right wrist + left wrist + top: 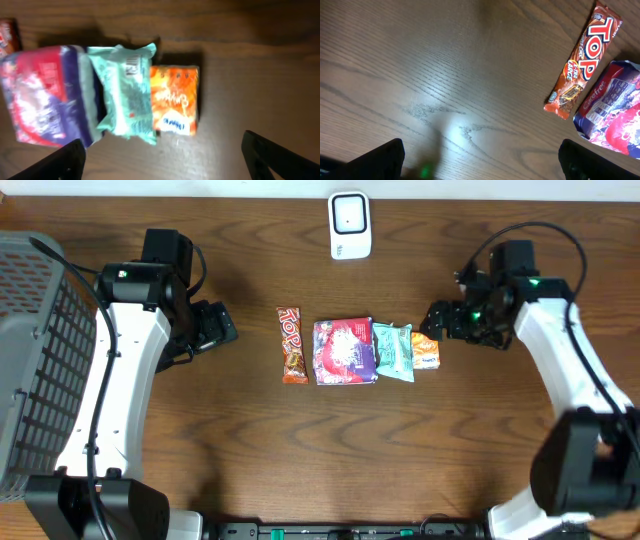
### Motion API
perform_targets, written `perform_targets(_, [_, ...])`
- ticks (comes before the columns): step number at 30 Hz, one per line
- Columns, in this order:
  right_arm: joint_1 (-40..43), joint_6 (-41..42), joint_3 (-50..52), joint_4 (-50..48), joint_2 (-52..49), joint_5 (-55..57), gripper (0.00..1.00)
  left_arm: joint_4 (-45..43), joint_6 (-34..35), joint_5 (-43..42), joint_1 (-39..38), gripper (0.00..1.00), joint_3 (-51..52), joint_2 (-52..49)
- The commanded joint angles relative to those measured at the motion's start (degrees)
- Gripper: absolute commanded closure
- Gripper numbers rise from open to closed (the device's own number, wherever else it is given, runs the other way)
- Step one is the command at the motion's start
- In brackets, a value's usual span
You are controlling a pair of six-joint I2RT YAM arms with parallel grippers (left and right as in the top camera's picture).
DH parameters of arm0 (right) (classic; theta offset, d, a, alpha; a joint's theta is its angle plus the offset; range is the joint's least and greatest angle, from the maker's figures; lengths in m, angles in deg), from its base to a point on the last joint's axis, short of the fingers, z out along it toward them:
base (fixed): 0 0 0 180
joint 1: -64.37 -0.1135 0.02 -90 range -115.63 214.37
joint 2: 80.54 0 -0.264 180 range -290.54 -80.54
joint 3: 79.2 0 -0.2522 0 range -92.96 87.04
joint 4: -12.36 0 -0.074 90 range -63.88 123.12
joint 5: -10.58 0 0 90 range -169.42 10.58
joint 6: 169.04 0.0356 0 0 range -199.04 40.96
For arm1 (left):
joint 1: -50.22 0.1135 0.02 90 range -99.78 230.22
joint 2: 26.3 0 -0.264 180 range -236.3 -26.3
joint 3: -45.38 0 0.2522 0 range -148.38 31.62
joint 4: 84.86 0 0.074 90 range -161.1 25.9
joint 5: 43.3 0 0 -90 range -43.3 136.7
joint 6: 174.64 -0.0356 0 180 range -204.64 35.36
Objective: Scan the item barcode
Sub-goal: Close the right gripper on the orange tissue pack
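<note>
Orange packet (426, 351) lies at the right end of a row of four snacks in the middle of the desk (300, 460), and we take it as the likeliest item to scan, since the right hand (442, 322) hovers just beside it, a little to its far right. That hand is spread wide and holds nothing; in its wrist view the packet sits between the two fingers, its longer side running along the hand's line of sight, so the fingers span the short side. The left hand (222, 330) is likewise wide open and empty, well apart from the orange packet and nearer the TOP chocolate bar (292, 345) at the other end of the row. Between them lie a purple-and-pink packet (344, 351) and a teal packet (393, 351), whose edge touches the orange one. We judge that contact to be the snag: the inner finger must come down right where the teal wrapper presses in. The white scanner (350, 225) stands at the far edge, and a grey basket (30, 360) sits at the far left.
</note>
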Motion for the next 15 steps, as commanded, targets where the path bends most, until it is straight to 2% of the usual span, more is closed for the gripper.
perform_targets(1, [1.03,-2.43,-1.29,-1.88,-4.42,-5.2,0.16,0.04,-0.76,0.68,0.13,0.02,0.17,-0.28])
perform_targets(5, [1.16,-6.23,-1.29,-3.91,-9.14,-9.86,0.37,0.04,-0.76,0.68,0.13,0.02,0.17,-0.28])
perform_targets(9, [1.16,-6.32,-1.29,-5.29,-13.05,-8.39,0.43,0.04,-0.76,0.68,0.13,0.02,0.17,-0.28])
perform_targets(12, [1.38,-6.32,-1.29,-5.27,-14.88,-5.97,0.42,0.04,-0.76,0.68,0.13,0.02,0.17,-0.28])
perform_targets(15, [1.73,-6.34,-1.29,-4.85,-16.26,-3.06,0.34,0.04,-0.76,0.68,0.13,0.02,0.17,-0.28])
